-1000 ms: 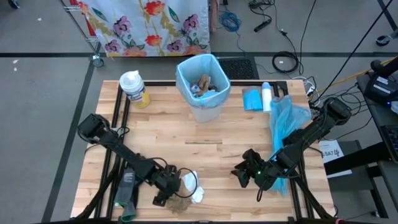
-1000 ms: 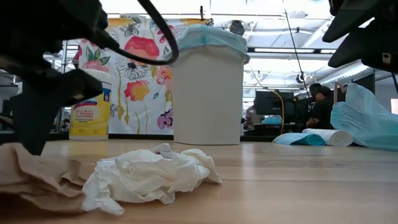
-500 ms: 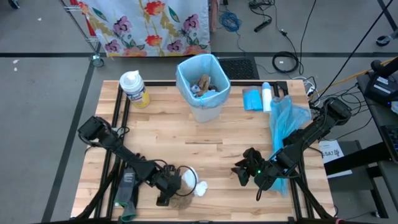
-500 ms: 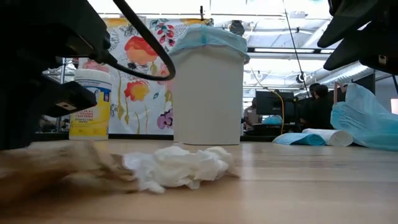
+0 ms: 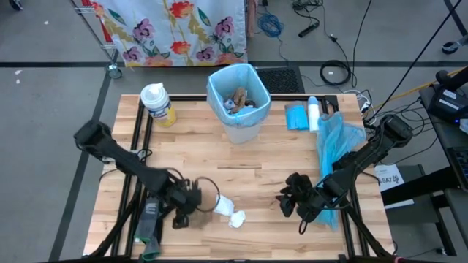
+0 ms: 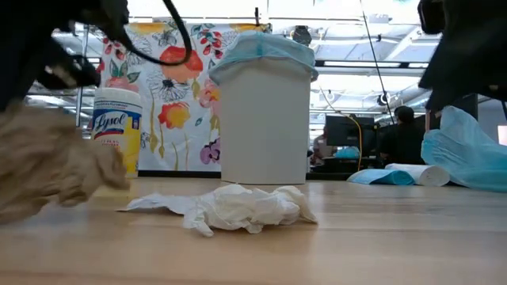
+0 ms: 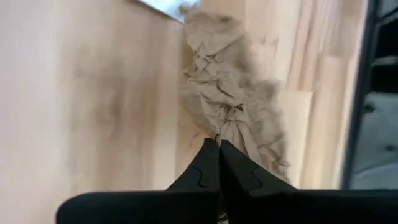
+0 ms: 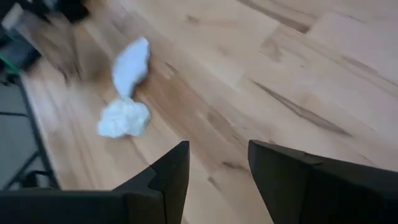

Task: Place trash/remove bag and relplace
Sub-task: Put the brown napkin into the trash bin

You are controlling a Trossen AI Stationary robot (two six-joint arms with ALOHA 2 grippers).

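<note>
Pinching a crumpled brown paper towel [image 7: 231,106] between tight-pressed fingers [image 7: 202,171], the left gripper [image 5: 191,199] shows its grip clearly only in its own wrist view; from above the towel is mostly hidden by that arm, which reaches low across the table's [image 5: 270,164] near left part. The low view shows the white tissue wad [image 6: 238,208] lying loose on the wood before the blue-lined bin [image 5: 238,102], which holds more trash. The right gripper [image 5: 291,199] hovers near the front right, fingers [image 8: 165,174] spread.

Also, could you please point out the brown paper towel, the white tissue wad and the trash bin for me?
brown paper towel [image 7: 233,112], left wrist view, on its crumpled middle.
white tissue wad [image 6: 238,210], low view, on its middle folds.
trash bin [image 5: 239,125], high view, on its white outer wall.
</note>
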